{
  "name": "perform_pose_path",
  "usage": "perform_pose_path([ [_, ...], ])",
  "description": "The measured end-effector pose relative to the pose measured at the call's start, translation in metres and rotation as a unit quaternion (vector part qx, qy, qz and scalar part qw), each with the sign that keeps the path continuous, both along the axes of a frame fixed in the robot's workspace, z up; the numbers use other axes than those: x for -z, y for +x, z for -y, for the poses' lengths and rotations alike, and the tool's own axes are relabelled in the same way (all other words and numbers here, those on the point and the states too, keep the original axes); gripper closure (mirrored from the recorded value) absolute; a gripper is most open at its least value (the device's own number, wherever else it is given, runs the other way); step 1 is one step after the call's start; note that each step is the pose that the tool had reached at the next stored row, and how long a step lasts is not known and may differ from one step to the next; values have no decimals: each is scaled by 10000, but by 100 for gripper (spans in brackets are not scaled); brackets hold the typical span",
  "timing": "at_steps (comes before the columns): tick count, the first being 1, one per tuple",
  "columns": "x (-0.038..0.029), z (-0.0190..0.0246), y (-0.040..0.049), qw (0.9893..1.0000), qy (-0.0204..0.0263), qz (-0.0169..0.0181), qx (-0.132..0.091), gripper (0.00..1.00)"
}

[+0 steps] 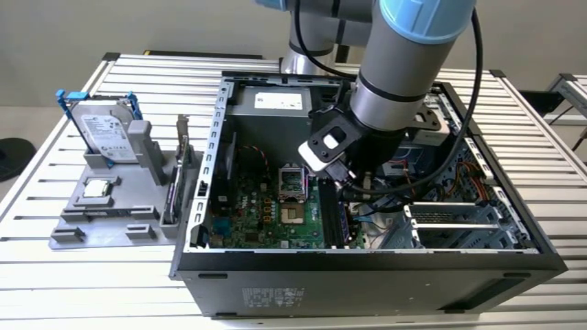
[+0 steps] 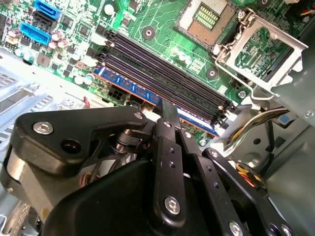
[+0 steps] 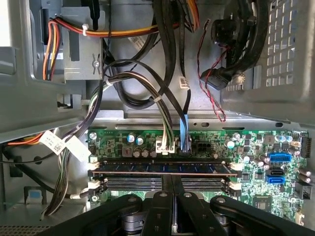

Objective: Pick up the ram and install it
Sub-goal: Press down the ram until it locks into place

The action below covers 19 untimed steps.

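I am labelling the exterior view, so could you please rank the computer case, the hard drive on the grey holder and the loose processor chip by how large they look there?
1. computer case
2. hard drive
3. processor chip

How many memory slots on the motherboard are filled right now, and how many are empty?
Slots holding the ram: 1
Empty black slots: 3
Total memory slots: 4
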<state>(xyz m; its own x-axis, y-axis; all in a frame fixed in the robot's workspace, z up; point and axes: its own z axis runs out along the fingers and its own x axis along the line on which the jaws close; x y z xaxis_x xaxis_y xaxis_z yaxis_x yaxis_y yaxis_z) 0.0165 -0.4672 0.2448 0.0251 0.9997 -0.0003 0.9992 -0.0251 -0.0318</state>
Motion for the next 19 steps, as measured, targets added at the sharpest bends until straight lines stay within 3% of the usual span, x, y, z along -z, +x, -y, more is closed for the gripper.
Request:
perform_pose_path([
  [10, 62, 0, 2, 10000, -1, 0, -27, 100],
  [19, 71, 0, 1, 10000, 1, 0, -30, 100],
])
